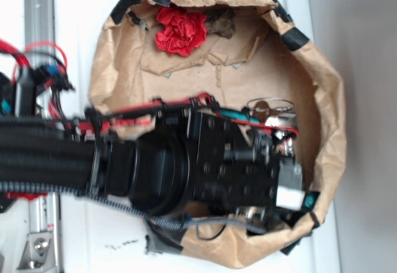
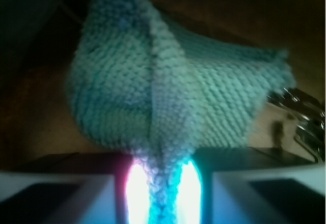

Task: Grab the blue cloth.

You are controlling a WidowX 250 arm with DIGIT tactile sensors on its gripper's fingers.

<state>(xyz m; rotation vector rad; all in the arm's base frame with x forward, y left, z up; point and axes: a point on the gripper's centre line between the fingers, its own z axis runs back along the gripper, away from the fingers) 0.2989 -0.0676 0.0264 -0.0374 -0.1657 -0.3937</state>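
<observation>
In the wrist view the blue cloth [image 2: 168, 96], a light teal knitted one, fills most of the frame and hangs gathered into a fold that runs down between my two fingers. My gripper [image 2: 162, 193] is shut on that pinched fold, the glowing pads [image 2: 137, 188] pressing it from both sides. In the exterior view my gripper [image 1: 286, 180] sits low inside the brown paper bag [image 1: 329, 105] at its right side. Only a small teal bit of the cloth [image 1: 308, 201] shows there; the arm hides the rest.
A red ruffled fabric piece [image 1: 180, 31] and a dark lump [image 1: 221, 22] lie at the bag's far side. Metal keys on a ring [image 1: 268, 110] lie beside the gripper, also at the right edge of the wrist view [image 2: 304, 117]. The bag's taped rim surrounds the arm.
</observation>
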